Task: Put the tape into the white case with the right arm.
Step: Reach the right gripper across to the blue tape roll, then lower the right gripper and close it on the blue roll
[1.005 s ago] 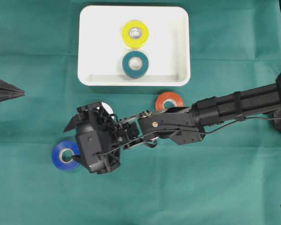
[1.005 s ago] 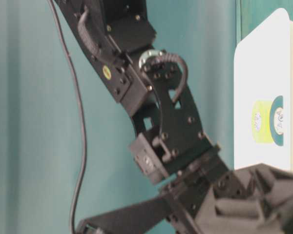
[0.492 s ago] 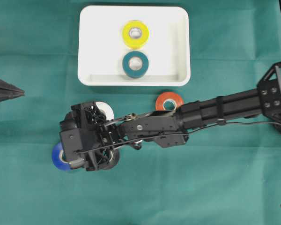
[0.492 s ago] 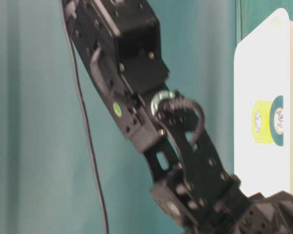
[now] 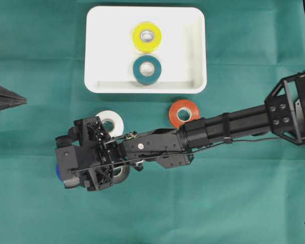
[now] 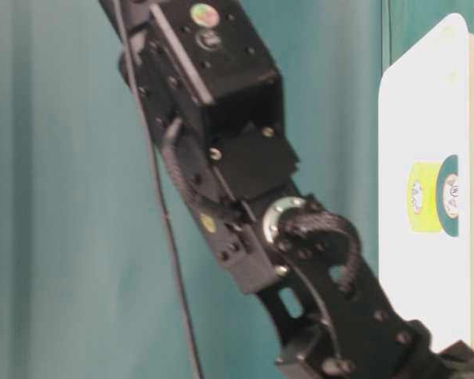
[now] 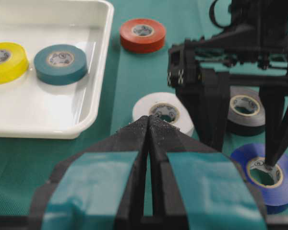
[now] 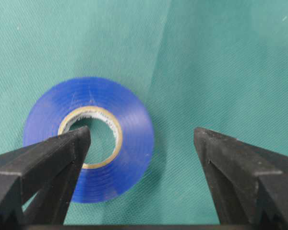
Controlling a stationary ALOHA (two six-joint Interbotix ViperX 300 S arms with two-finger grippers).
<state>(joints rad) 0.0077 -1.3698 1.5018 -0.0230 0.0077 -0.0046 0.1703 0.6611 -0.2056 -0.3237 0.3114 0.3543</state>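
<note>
A green cloth covers the whole tabletop (image 5: 234, 203), and everything sits on it under flat, even light. At the upper middle of the overhead view lies the white case (image 5: 193, 46), a shallow tray with a raised rim, already holding a yellow roll (image 5: 147, 36) and, just below it, a teal roll (image 5: 146, 69). Outside it, just below its lower edge, wait an orange roll (image 5: 183, 112) and a white roll (image 5: 109, 122); a grey roll (image 7: 246, 110) shows in the left wrist view, mostly hidden behind the arm.

The right arm (image 5: 234, 124) stretches in from the right edge to the lower left of the frame, where its pincer (image 8: 141, 143) hangs spread wide over the blue tape (image 8: 89, 139). One finger points down into the roll's cardboard core and the other stands well outside the rim on bare cloth, so the pair straddles one wall of the ring, presumably to pinch that wall. Whether the tips touch the tape yet I can't quite tell. The blue tape lies flat, glossy, with a tan core, near the lower left, well apart from the case.

The left pincer (image 7: 149, 125), with teal patches, rests pressed together at the far left, out of the way.
</note>
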